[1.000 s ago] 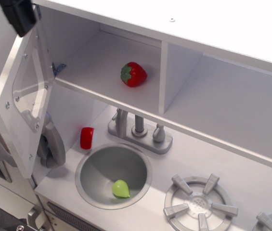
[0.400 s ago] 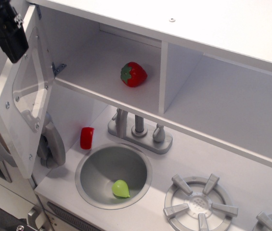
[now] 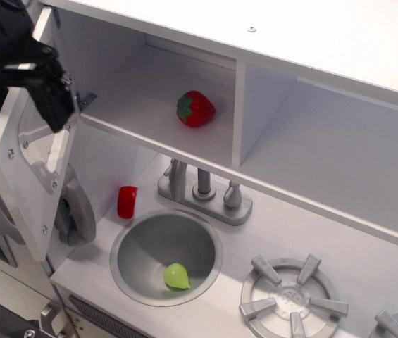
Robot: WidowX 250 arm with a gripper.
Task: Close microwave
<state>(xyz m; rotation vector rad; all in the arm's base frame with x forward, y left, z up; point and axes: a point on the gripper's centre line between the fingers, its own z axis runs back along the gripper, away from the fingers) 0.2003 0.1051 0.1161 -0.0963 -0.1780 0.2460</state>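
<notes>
The microwave is the white box compartment at the upper left. Its door stands swung wide open to the left, showing its clear window and inner frame. A red strawberry lies inside on the compartment floor. My black gripper is at the top left, in front of the door's upper part and overlapping its window. I cannot tell whether its fingers are open or shut, or whether it touches the door.
A doorless white shelf bay is right of the microwave. Below are a grey faucet, a round sink holding a green pear-like piece, a red cup, a grey burner and a grey phone-like handle.
My gripper has come down and to the right from the top left corner, now covering the top of the open door. The door has not visibly moved.
</notes>
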